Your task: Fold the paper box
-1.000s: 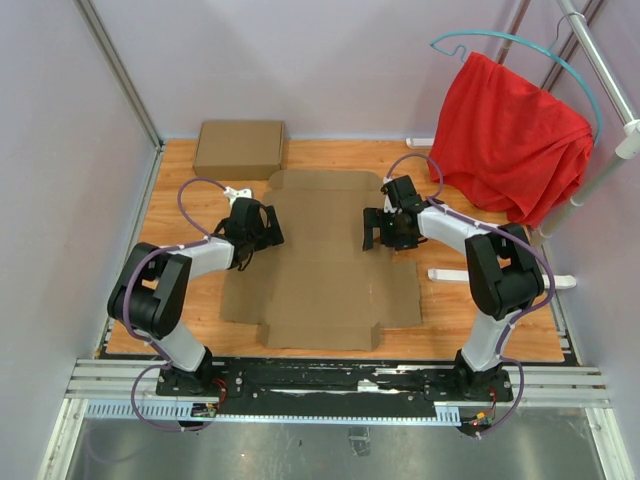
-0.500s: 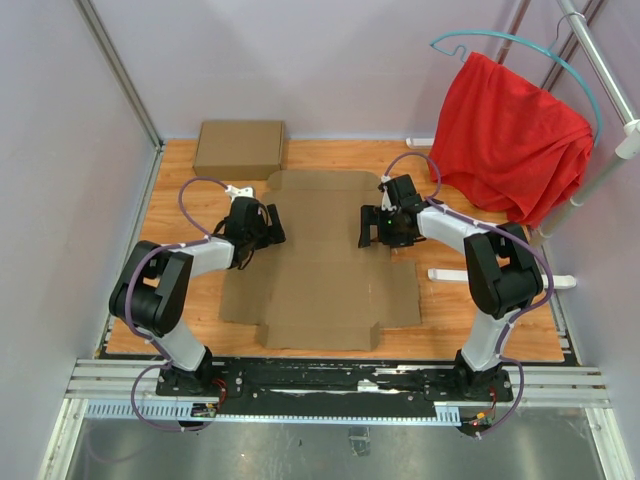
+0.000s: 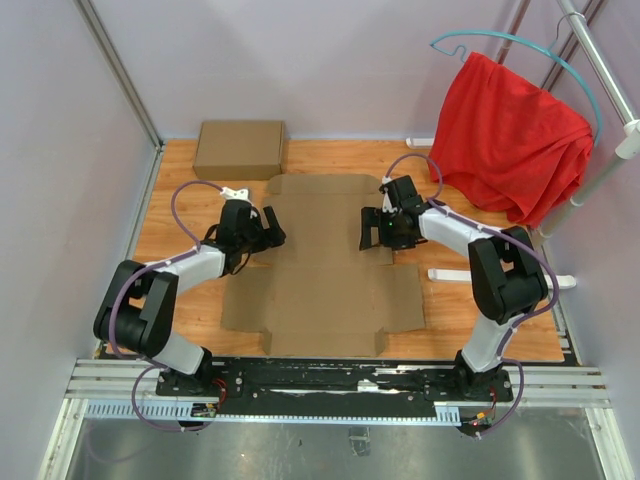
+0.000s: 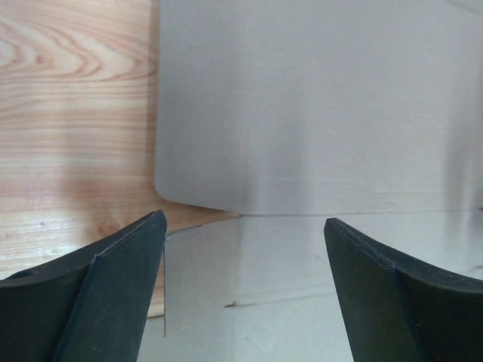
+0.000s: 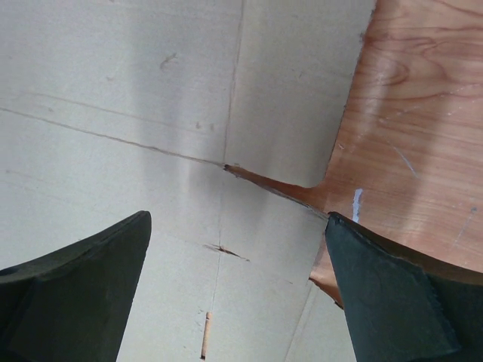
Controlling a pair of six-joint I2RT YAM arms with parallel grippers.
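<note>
The paper box (image 3: pixel 322 265) is a flat brown die-cut cardboard sheet lying unfolded on the wooden table (image 3: pixel 175 200), between the two arms. My left gripper (image 3: pixel 268 232) is open and empty, low over the sheet's left edge; in the left wrist view its fingers (image 4: pixel 113 286) straddle a flap notch and crease of the cardboard (image 4: pixel 317 136). My right gripper (image 3: pixel 372 232) is open and empty, low over the sheet's right edge; in the right wrist view its fingers (image 5: pixel 400 302) straddle a side flap notch of the cardboard (image 5: pixel 151 113).
A second, formed flat cardboard box (image 3: pixel 240 148) sits at the back left of the table. A red cloth (image 3: pixel 508 140) hangs from a hanger on a rack at the right. A white bar (image 3: pixel 445 274) lies right of the sheet.
The sheet has slid a little toward the near edge. The left arm has risen a little over the sheet's left edge. The right gripper has barely moved.
</note>
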